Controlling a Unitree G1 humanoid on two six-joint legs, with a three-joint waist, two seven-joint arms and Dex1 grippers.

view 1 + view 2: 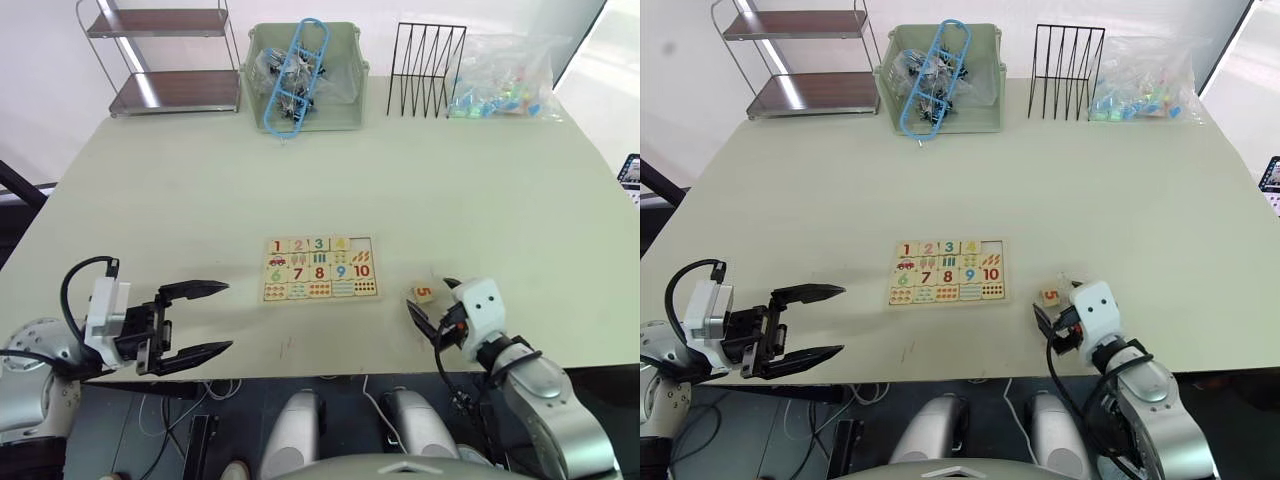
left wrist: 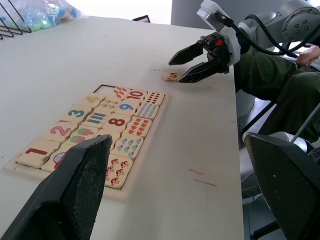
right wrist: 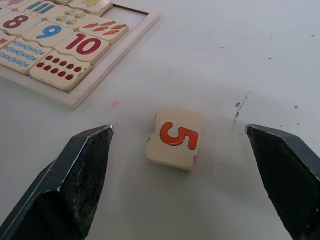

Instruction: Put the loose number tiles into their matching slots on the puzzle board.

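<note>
On the pale table point(image 1: 480, 190), seen from the left eye view, the puzzle board point(image 1: 320, 269) lies near the front edge with tiles 1 to 4 seated in its top row and the last slot point(image 1: 361, 243) of that row bare; the loose "5" tile point(image 1: 425, 293) lies flat on the table to the board's right, apart from it, just ahead of the right end effector point(image 1: 432, 305), whose fingers are spread and hold nothing. The left end effector point(image 1: 200, 320) hovers left of the board, wide open and empty. The right eye view tells the same layout, the "5" tile between board and right end effector. In the left wrist view the board runs away from the camera with the empty recess at its far corner, and beyond it the right end effector brackets the tile without touching it. In the right wrist view the tile sits face up between the two open fingers, turned slightly askew, with small notches in its edges. It looks like thin rigid wood — light, hard, unlikely to break but smooth enough to skate or flip if pinched off-centre. My judgement is that the best hold is across two opposite flat edges, fingertips low against the table — leaving the face clear for seating it squarely in the recess.
</note>
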